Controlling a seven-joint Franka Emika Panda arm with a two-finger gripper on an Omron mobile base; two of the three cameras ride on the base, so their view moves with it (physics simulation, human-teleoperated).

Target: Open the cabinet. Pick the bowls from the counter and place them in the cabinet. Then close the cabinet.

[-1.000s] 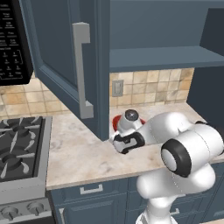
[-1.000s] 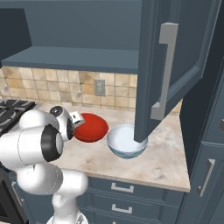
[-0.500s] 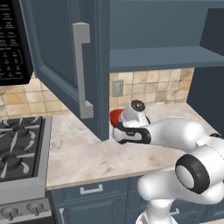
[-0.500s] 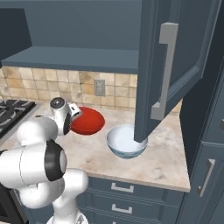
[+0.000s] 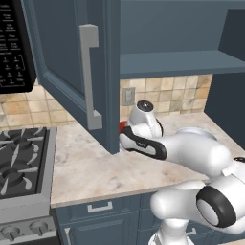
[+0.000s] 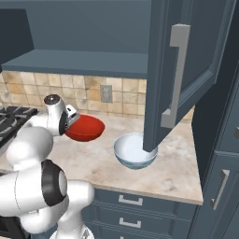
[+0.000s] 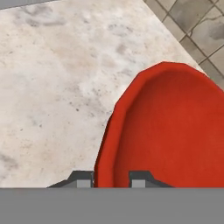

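My gripper (image 7: 109,179) is shut on the rim of the red bowl (image 7: 170,131); a fingertip (image 7: 81,178) sits on each side of the rim. From the right base view the red bowl (image 6: 86,128) hangs tilted a little above the counter (image 6: 93,165), with the gripper (image 6: 71,122) at its left edge. Further right on the counter stands the white bowl (image 6: 134,150). The cabinet (image 6: 79,63) is open, both doors swung out, its inner shelf (image 5: 177,62) bare. In the left base view a sliver of the red bowl (image 5: 122,126) peeks out beside the left door (image 5: 67,57).
The open right door (image 6: 186,60) hangs out over the white bowl. A gas stove (image 5: 19,162) borders the counter (image 5: 86,167) on the left, under a black microwave (image 5: 12,52). The tiled backsplash with an outlet (image 6: 107,93) runs behind.
The arm has stretched forward and the red bowl has come up off the counter, shifted a little to the left and tilted. The white bowl has stayed in place.
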